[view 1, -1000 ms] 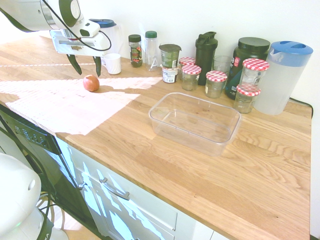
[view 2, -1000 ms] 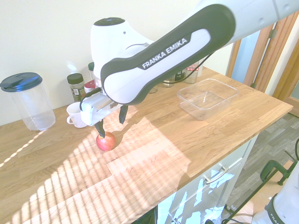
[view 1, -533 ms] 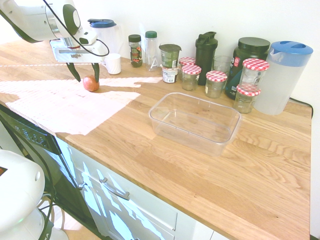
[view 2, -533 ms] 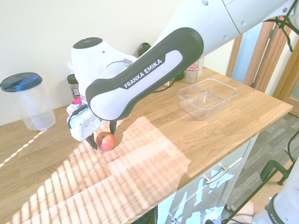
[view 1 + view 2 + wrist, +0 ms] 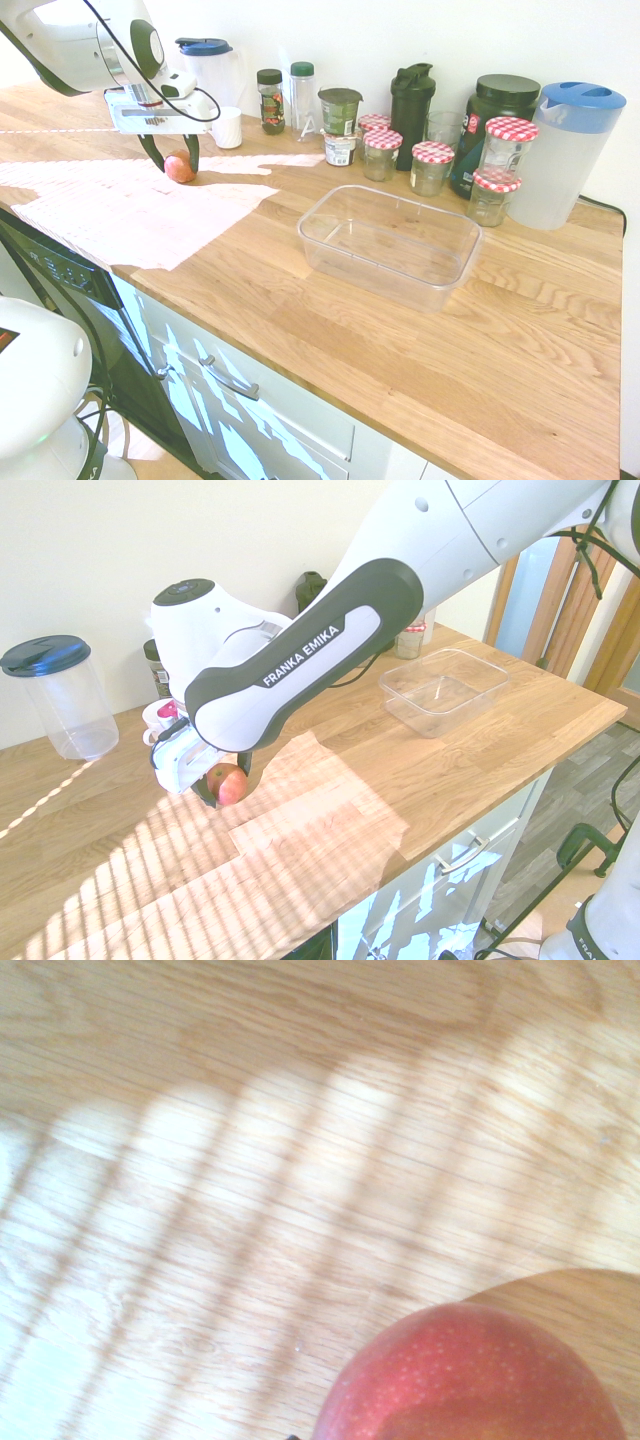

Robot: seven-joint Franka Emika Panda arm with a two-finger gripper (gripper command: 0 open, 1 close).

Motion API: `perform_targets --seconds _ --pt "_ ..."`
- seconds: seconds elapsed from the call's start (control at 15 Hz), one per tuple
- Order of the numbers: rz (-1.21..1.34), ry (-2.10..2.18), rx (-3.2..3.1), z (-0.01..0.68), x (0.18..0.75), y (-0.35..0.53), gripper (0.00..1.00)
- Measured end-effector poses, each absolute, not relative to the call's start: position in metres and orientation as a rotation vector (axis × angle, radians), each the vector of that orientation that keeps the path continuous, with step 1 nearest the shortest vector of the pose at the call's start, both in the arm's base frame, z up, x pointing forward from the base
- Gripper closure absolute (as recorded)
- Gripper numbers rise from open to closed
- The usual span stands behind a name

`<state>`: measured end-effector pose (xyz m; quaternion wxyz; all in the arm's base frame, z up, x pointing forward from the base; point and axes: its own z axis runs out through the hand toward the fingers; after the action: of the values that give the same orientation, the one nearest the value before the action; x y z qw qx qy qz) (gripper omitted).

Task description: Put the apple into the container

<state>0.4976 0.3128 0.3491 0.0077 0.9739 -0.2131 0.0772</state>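
Observation:
The apple (image 5: pixel 181 168), small and reddish-orange, rests on the wooden counter at its far left end, in a patch of sunlight. My gripper (image 5: pixel 175 164) has come down over it, open, with one dark finger on each side of the fruit; I cannot tell whether they touch it. From the other side, the apple (image 5: pixel 230 784) shows between the fingers of the gripper (image 5: pixel 226 788). The wrist view holds the top of the apple (image 5: pixel 480 1380) close up. The container (image 5: pixel 312 228), a clear shallow tub, stands empty mid-counter, well away from the apple; it also shows at the counter's far end (image 5: pixel 396 686).
A white mug (image 5: pixel 226 127) stands just behind the apple. Along the wall are spice bottles (image 5: pixel 270 100), a black shaker (image 5: pixel 411 100), jars with red-checked lids (image 5: pixel 432 165) and a blue-lidded pitcher (image 5: pixel 565 150). Another pitcher (image 5: pixel 60 695) is near the mug. The counter's front edge drops off.
The gripper has come down from above the apple until its fingers stand on both sides of it. The apple has not moved.

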Motion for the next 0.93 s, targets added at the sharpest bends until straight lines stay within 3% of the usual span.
perform_targets --seconds 0.33,0.53,0.73,0.93 --pt "0.250 -0.672 3.050 0.356 0.498 0.320 1.00" --pt "0.331 -0.781 3.091 0.423 0.514 0.314 1.00" --pt "0.388 -1.002 3.038 0.510 0.528 0.216 1.00" --pt "0.355 -1.202 2.927 0.522 0.522 0.084 1.00"
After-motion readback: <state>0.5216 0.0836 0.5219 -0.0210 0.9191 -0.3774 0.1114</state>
